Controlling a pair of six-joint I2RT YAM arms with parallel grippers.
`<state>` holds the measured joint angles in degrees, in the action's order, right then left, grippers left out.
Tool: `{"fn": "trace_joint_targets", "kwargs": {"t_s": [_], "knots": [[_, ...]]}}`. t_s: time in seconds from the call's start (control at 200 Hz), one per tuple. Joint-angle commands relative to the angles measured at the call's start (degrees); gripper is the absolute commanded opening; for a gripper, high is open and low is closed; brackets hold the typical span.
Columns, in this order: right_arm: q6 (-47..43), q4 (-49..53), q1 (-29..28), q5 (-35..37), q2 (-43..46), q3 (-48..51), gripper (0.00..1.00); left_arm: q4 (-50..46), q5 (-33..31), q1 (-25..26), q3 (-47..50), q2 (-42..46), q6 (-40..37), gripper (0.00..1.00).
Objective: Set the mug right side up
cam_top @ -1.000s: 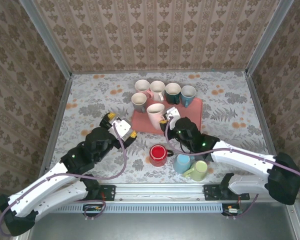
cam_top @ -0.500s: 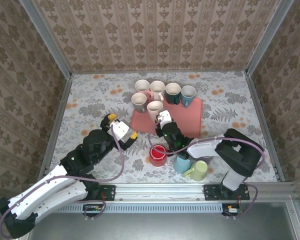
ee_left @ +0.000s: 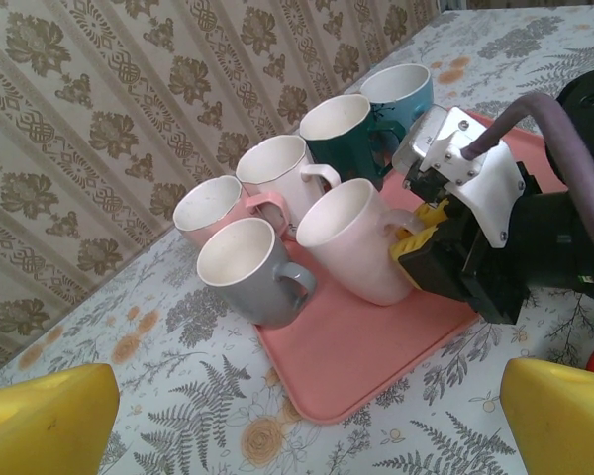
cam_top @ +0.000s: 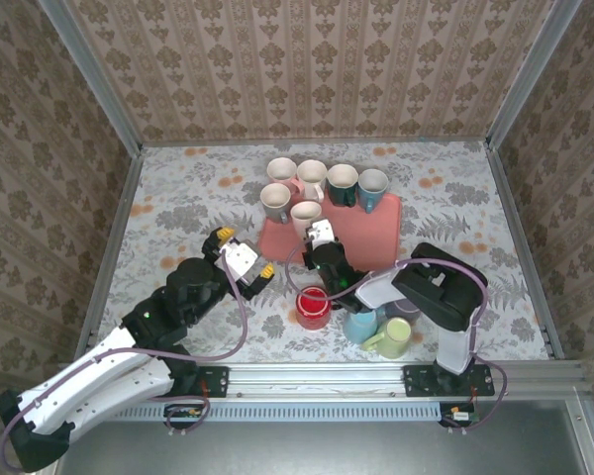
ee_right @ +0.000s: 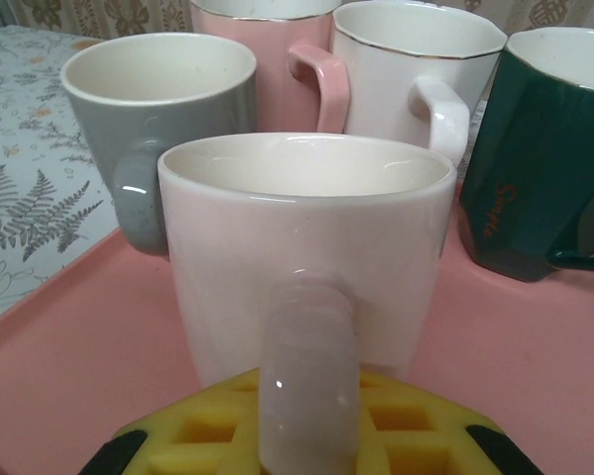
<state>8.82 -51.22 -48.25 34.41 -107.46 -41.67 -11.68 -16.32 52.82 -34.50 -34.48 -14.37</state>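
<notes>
A pale pink mug [cam_top: 305, 215] stands mouth-up on the pink tray [cam_top: 376, 237], leaning slightly in the left wrist view [ee_left: 348, 240]. My right gripper [cam_top: 323, 237] is shut on its handle [ee_right: 307, 381], with yellow pads [ee_right: 406, 435] on either side of it; the same gripper [ee_left: 423, 240] is seen beside the mug from the left wrist. My left gripper [cam_top: 242, 259] hovers over the table left of the tray, open, its yellow fingertips [ee_left: 45, 421] wide apart with nothing between them.
Several other upright mugs crowd the tray's far side: grey [ee_left: 246, 269], pink [ee_left: 213, 206], white [ee_left: 282, 170], dark green [ee_left: 342, 127] and blue [ee_left: 401, 91]. In front of the tray sit a red mug [cam_top: 313, 307], a light blue mug [cam_top: 359, 324] and a yellow-green mug [cam_top: 393, 337].
My right gripper has carried the pale mug a little left and farther onto the tray, and the right arm has folded in closer. The left gripper has barely shifted.
</notes>
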Motion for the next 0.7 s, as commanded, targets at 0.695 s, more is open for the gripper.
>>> {"fn": "trace_joint_targets", "kwargs": {"t_s": [0.695], "knots": [[3.99, 0.89, 3.14, -6.99, -3.04, -2.53, 0.33, 3.57, 1.29, -0.17, 1.58, 0.38, -1.38, 1.0]]}}
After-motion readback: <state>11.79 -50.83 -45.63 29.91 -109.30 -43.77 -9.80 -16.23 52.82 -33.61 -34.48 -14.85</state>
